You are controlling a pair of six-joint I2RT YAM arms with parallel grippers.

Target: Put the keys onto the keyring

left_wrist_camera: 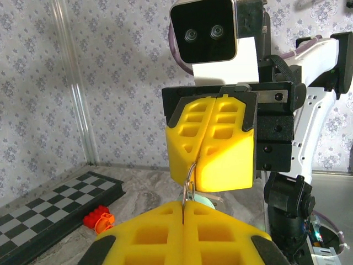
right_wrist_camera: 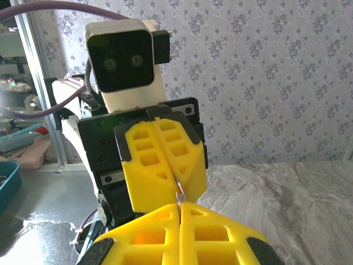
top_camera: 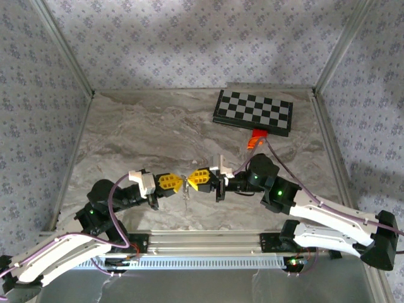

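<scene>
My two grippers meet tip to tip above the middle of the marble table. The left gripper (top_camera: pixel 179 183) and the right gripper (top_camera: pixel 192 179) are both shut, with their yellow pads pressed together. The keyring (left_wrist_camera: pixel 190 178), a thin pale metal loop, spans the small gap between the two sets of tips and is pinched from both sides. In the right wrist view the keyring (right_wrist_camera: pixel 179 193) is a short sliver of wire between the pads. A small teal-headed key (left_wrist_camera: pixel 205 200) with a pale metal tip sits just behind the ring, below the right gripper's pads. How it is attached is hidden.
A folded black-and-white checkerboard (top_camera: pixel 254 112) lies at the back right of the table. An orange-red toy block (top_camera: pixel 255 140) sits at its front edge. Metal frame posts and patterned walls enclose the table (top_camera: pixel 139 139). A rail (top_camera: pixel 208 243) runs along the near edge.
</scene>
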